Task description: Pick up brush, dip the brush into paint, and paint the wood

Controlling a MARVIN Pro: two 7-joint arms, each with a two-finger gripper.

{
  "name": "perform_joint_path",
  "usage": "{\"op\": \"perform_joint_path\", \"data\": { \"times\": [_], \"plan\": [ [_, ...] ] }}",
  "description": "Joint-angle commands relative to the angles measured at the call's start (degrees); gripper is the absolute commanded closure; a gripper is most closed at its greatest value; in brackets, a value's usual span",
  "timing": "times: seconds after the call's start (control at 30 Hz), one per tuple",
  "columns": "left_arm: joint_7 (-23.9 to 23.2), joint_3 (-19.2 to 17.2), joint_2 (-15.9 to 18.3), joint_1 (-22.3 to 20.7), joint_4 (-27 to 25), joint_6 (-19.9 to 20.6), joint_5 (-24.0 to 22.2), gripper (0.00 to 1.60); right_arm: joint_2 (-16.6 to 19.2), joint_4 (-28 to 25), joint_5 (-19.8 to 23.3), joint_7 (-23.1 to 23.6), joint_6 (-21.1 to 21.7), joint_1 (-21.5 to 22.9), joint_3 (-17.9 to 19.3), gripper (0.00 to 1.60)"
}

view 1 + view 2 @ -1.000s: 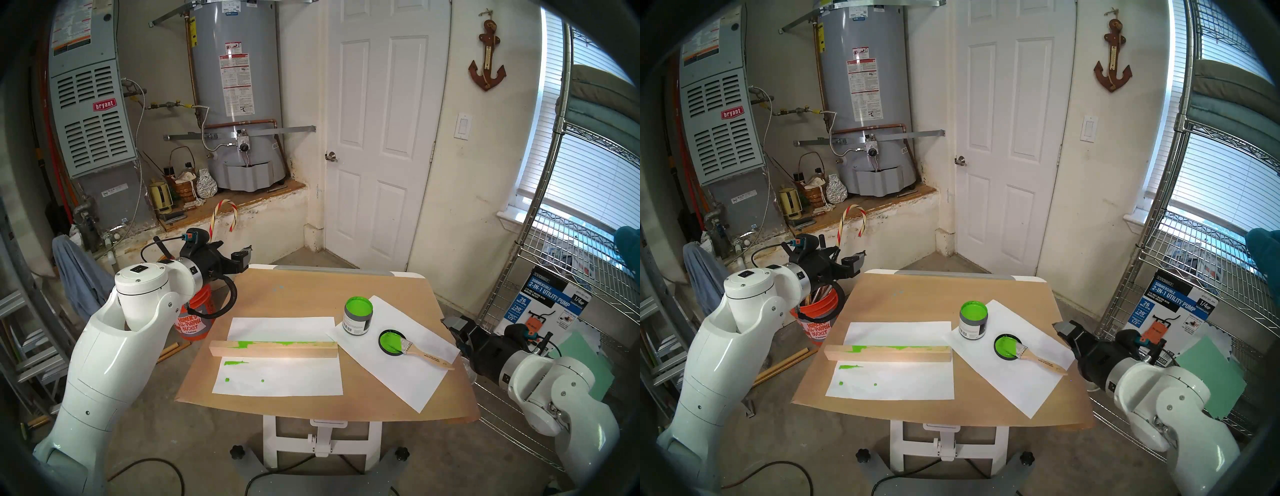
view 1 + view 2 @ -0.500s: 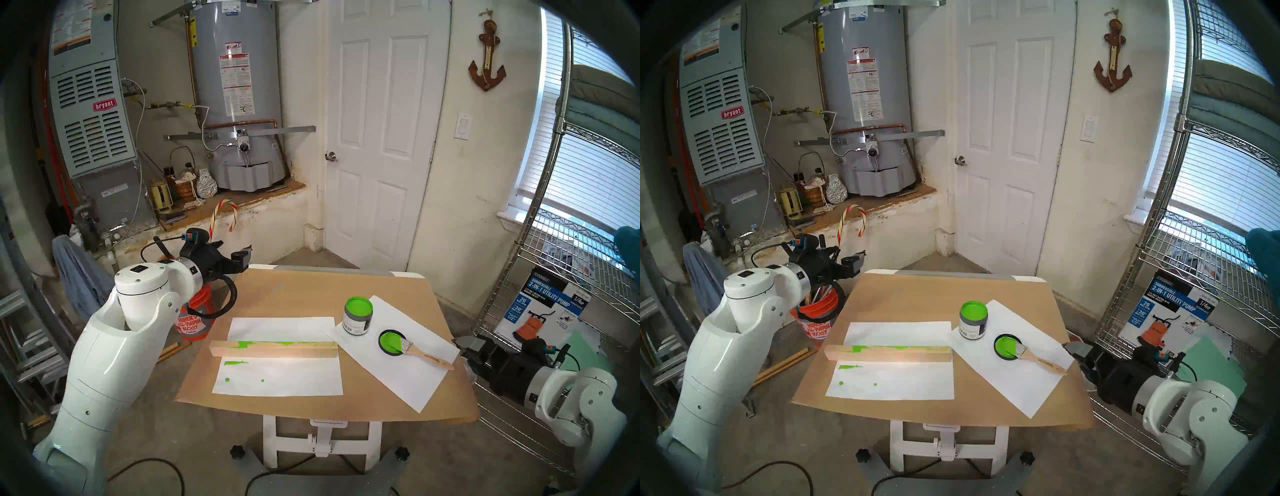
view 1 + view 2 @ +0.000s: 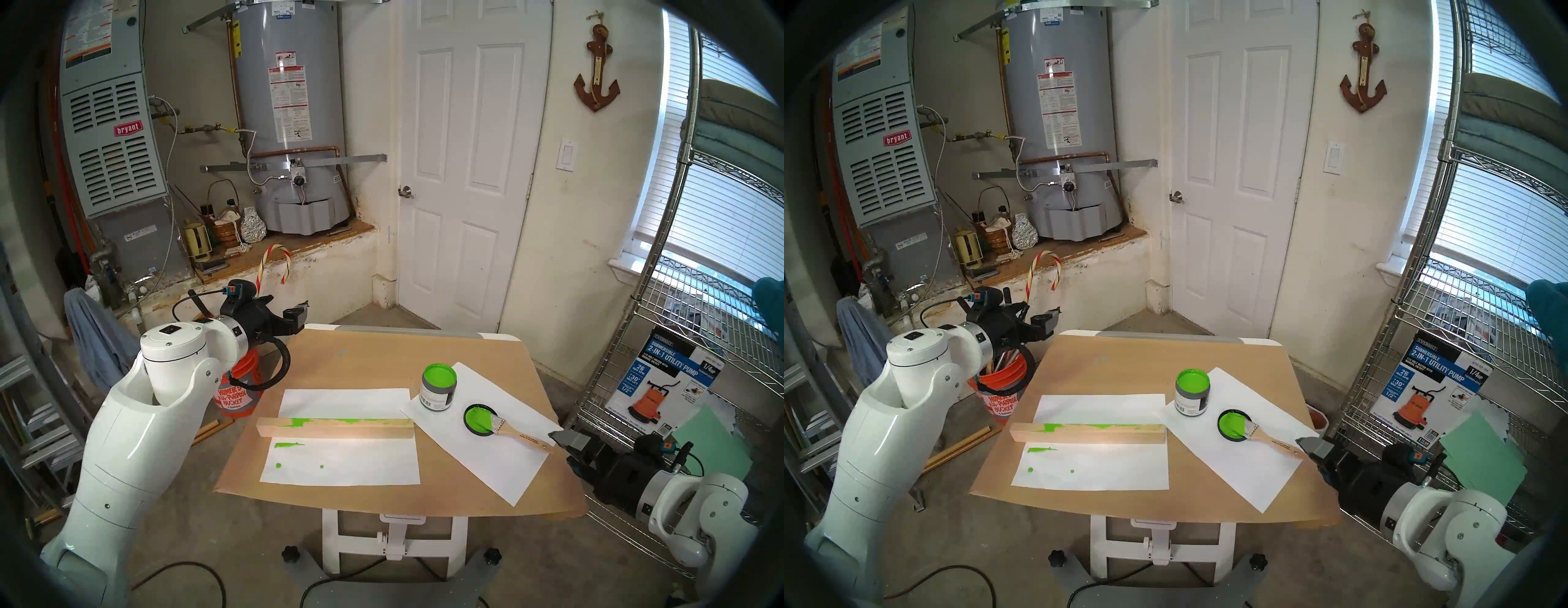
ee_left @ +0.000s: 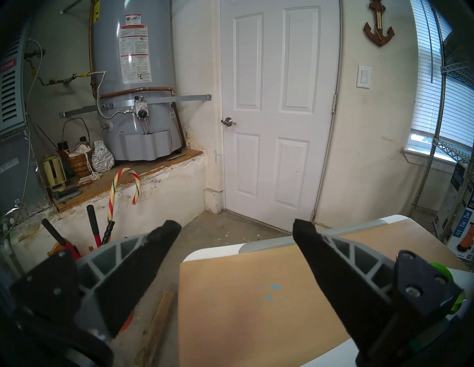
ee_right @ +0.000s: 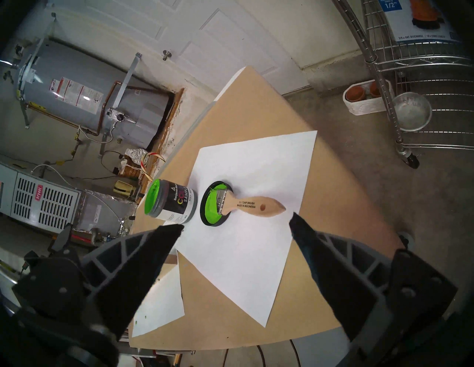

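The brush, a chip brush with a pale wooden handle, lay just ahead of the right gripper, its handle tip close to the gripper's right-hand finger and its green-coated bristles resting in the paint-covered black lid a little farther on. The step in hand appeared to be the pick-up itself: nothing was held, and the gripper's two fingers stood wide apart, touching neither brush nor paper. Beyond the lid and off toward the gripper's left finger stood the open sample can of lime-green paint; the strip of wood, its top already streaked green along part of its length, lay well off to the gripper's left on a separate white paper sheet. The next move likely called for the gripper to advance and settle over the handle, closing across its narrow waist without pushing the bristles through the lid's wet paint. The left gripper hung near the far corner of the table, its fingers likewise spread and empty.
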Motion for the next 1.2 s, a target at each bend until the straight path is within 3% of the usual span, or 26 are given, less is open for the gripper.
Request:
{"op": "perform_joint_path", "data": {
  "times": [0.0,0.2,0.47,1.17],
  "plan": [
    [0.0,-0.5,0.1,-0.5,-1.0,-0.1,-0.1,0.00,0.2,0.2,-0.9,-0.7,-1.2,2.4,-1.5,0.00],
    [0.0,-0.5,0.1,-0.5,-1.0,-0.1,-0.1,0.00,0.3,0.2,-1.0,-1.6,-1.4,3.3,-2.2,0.00],
    [0.0,-0.5,0.1,-0.5,-1.0,-0.1,-0.1,0.00,0.9,2.3,-2.0,-3.4,-2.6,8.0,-7.0,0.00],
    [0.0,-0.5,0.1,-0.5,-1.0,-0.1,-0.1,0.00,0.4,5.7,-3.4,-2.5,-4.4,11.8,-10.2,0.00]
  ]
}}
